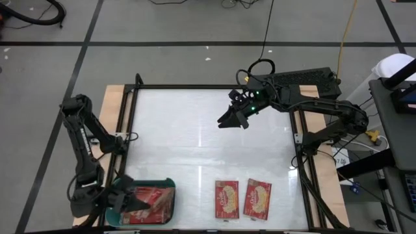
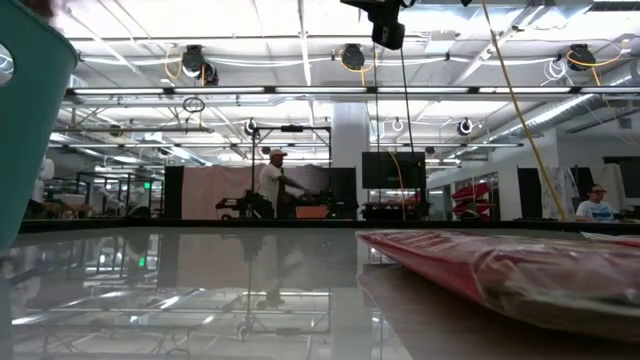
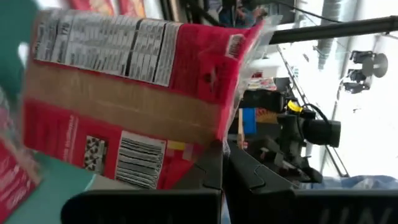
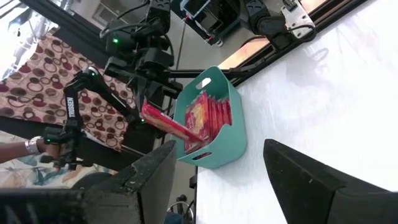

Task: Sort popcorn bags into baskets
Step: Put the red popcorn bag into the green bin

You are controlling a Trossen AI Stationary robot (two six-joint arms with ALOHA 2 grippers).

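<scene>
Left fingers (image 1: 144, 205) clamped on popcorn bag (image 3: 124, 93) over teal basket (image 1: 170, 185), counter's near-left corner. Right fingers (image 1: 226, 121) spread, empty, mid-counter. Two bags (image 1: 227, 198) flat at near edge.

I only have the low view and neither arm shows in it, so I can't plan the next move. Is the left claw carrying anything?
Observer: Yes. The left claw is shut on a popcorn bag, held over the teal basket.
Operator: Is that basket empty?
Observer: No. Several red bags already lie inside it.
Operator: And the right claw?
Observer: The right claw is open and holds nothing, above the far middle of the table.
</scene>
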